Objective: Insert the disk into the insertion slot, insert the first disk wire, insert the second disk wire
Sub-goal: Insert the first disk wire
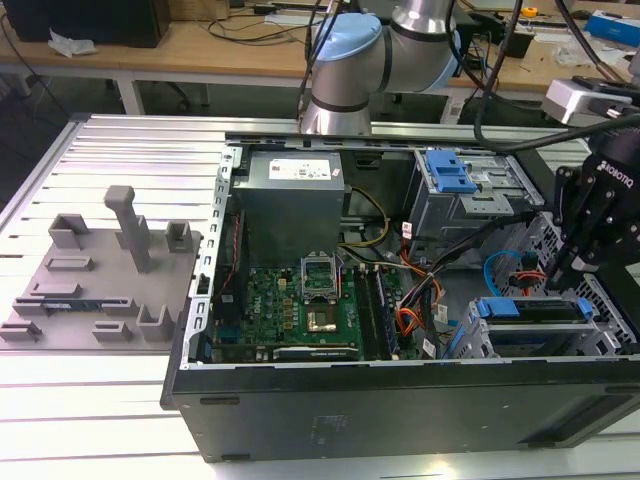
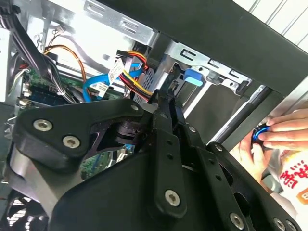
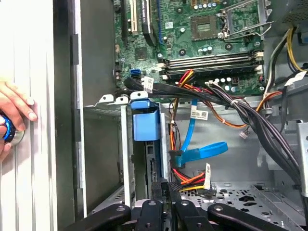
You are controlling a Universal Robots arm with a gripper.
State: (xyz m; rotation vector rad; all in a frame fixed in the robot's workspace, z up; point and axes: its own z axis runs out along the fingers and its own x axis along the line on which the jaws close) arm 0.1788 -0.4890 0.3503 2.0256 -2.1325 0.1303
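- Exterior view: disk (image 1: 530, 308) in blue carrier sits in insertion slot (image 1: 478, 345), at the PC case (image 1: 400, 400) corner on the exterior view's right. Gripper (image 1: 572, 262) is just above it.
- Second wrist view: gripper fingers pressed together by red-yellow wire bundle (image 2: 135, 79); can't tell if plug is pinched. Hand (image 2: 281, 134) outside case.
- First wrist view: disk's blue end upright in slot, blue cable (image 3: 202, 152) near gripper.

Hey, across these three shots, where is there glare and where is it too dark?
Exterior view: the table glares white near the computer case, whose inside lies in shade. Second wrist view: sheet metal inside the case is washed out, and the end effector is a dark, shadowed mass. First wrist view: the lighting is even, with the motherboard well lit.
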